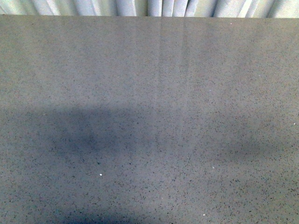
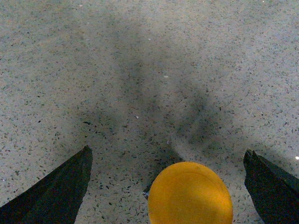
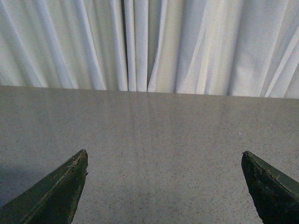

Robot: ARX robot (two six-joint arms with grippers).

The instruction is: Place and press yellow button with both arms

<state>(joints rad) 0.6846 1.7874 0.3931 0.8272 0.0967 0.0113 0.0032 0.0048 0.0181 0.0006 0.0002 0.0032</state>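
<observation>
The yellow button [image 2: 190, 193] is being seen off-centre between the wide-spread, non-touching fingers [image 2: 56, 191] of the left gripper [image 2: 167, 150], the right gripper [image 3: 164, 153] is being shown spread over the speckled tabletop [image 1: 149, 116], and tipping is being risked if one finger is closed onto the cap first.

The front view is dim, bluish and grainy. A big soft shadow lies across the near part of the table [image 1: 149, 56], darkest on the left. Pale shiny stripes run down it from the curtain [image 1: 140, 7]. In the left wrist view fuzzy shadows spread over the table, and the yellow button [image 2: 190, 196] looks blurry, too close. The right wrist view is brightest, with soft light on the curtain
</observation>
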